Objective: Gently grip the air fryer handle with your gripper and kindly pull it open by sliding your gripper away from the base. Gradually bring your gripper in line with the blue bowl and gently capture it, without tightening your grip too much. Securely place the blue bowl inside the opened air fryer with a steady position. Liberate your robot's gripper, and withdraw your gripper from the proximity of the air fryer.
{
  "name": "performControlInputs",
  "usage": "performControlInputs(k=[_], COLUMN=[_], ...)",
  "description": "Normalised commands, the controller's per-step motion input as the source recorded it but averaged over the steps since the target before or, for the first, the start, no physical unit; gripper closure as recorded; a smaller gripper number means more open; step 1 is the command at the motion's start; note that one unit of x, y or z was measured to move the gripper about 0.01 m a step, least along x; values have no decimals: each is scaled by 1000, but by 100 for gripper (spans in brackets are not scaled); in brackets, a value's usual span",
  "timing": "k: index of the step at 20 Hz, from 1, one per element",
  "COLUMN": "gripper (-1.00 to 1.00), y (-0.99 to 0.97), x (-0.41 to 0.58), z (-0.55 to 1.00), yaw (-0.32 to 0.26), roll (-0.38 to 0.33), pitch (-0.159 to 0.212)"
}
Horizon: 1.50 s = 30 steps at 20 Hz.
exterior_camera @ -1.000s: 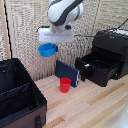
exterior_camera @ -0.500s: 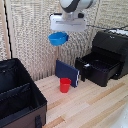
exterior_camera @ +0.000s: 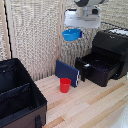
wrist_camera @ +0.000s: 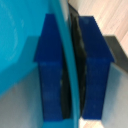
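Observation:
The blue bowl (exterior_camera: 72, 34) hangs high in the air, held by its rim under the white arm's gripper (exterior_camera: 76, 28). In the wrist view the two blue-tipped fingers (wrist_camera: 52, 70) are pressed on either side of the blue bowl's thin rim (wrist_camera: 67, 60). The black air fryer (exterior_camera: 111, 46) stands at the exterior view's right with its drawer (exterior_camera: 100, 69) pulled out and open on top. The air fryer handle (exterior_camera: 83, 73) sticks out of the drawer's front. The bowl is above and to the exterior view's left of the drawer.
A red cup (exterior_camera: 65, 85) stands on the wooden table beside a dark-blue flat panel (exterior_camera: 67, 72) leaning upright. A large black fabric case (exterior_camera: 17, 100) lies open at the exterior view's left. A slatted screen forms the back wall.
The gripper has carried the blue bowl upward and toward the exterior view's right, closer to the air fryer. The drawer, cup and panel have not moved.

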Motion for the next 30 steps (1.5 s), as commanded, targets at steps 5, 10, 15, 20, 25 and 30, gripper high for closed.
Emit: performControlInputs(k=[5,10,15,20,25,30], gripper=[100,100,100,100,100,100], y=[-480,-605,-662,-610,-541,-13], x=[-170,-109,-86,-46,-23,2], z=[-314,-307,-341,-434,-471,-611], yaw=[-286,-238,-216,-236,-203,-67], roll=[0,0,0,0,-4,-127], pitch=[-78,-49,-45,-54,-43,-30])
